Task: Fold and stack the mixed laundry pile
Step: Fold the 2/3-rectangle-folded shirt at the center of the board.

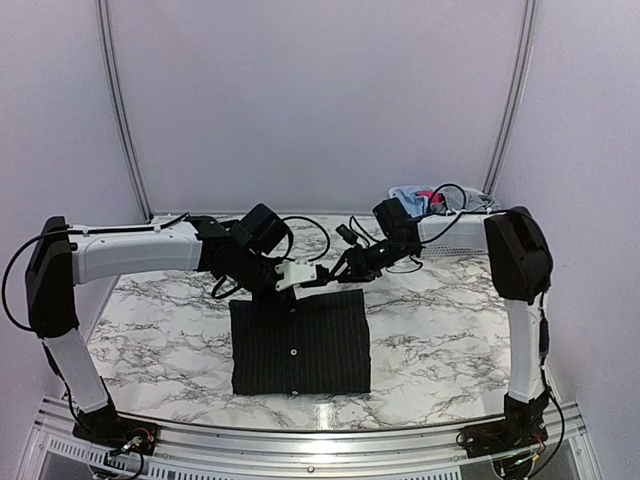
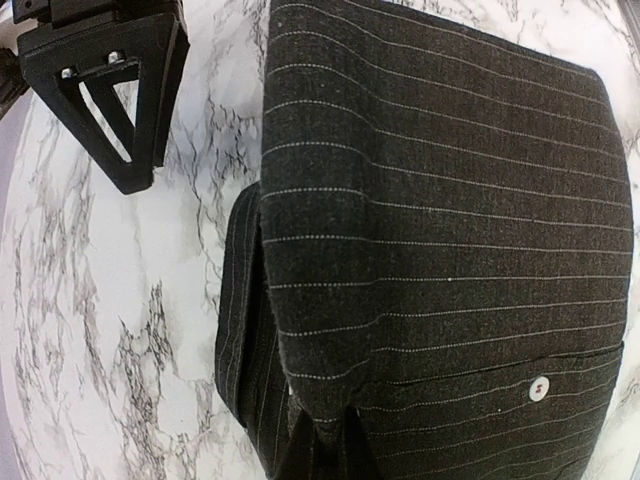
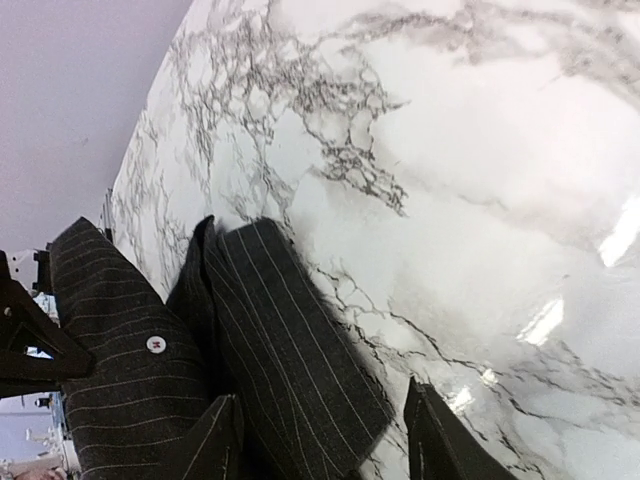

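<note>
The black pinstriped shirt [image 1: 300, 340] lies folded in a rectangle on the marble table [image 1: 160, 330], a white button [image 1: 293, 351] showing. My left gripper [image 1: 294, 283] is at the shirt's far edge. In the left wrist view it [image 2: 328, 450] is shut on a raised fold of the shirt [image 2: 430, 200]. My right gripper [image 1: 337, 274] is just right of it. In the right wrist view it [image 3: 325, 445] is open, its fingers [image 3: 440, 445] wide apart around a folded corner of the shirt [image 3: 280, 340]. Light blue, pink-red and grey pieces [image 1: 425, 195] lie heaped at the back right.
A white lattice basket [image 1: 450, 232] holds the heap at the table's back right, behind my right arm. Cables loop over the table's far middle [image 1: 310, 235]. Bare marble lies left and right of the shirt. The right gripper's finger [image 2: 110, 100] shows in the left wrist view.
</note>
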You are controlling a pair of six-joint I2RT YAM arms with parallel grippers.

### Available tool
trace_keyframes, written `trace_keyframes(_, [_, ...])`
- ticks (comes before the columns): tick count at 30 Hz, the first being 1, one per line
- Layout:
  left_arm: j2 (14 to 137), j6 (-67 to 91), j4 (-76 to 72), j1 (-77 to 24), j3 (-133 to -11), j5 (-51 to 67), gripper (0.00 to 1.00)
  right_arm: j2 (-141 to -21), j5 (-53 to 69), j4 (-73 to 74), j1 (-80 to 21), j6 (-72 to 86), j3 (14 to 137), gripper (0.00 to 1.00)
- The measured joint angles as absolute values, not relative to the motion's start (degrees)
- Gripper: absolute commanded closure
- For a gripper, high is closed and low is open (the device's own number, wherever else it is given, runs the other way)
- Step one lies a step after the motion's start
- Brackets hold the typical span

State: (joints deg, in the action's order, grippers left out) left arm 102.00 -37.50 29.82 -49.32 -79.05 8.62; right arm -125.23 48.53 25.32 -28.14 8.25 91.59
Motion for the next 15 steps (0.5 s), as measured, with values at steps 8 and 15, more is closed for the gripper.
trace_keyframes(8, [102.5,-39.99,29.78,-49.34,-83.85,10.81,1.0,-122.43,52.16,22.31,-26.72,10.87,87.85,0.6])
trace_keyframes(15, [104.88,-41.39,29.56,-49.58,-85.56,12.03,1.0,-130.56,55.33,24.16,-29.19,10.39,91.31,0.57])
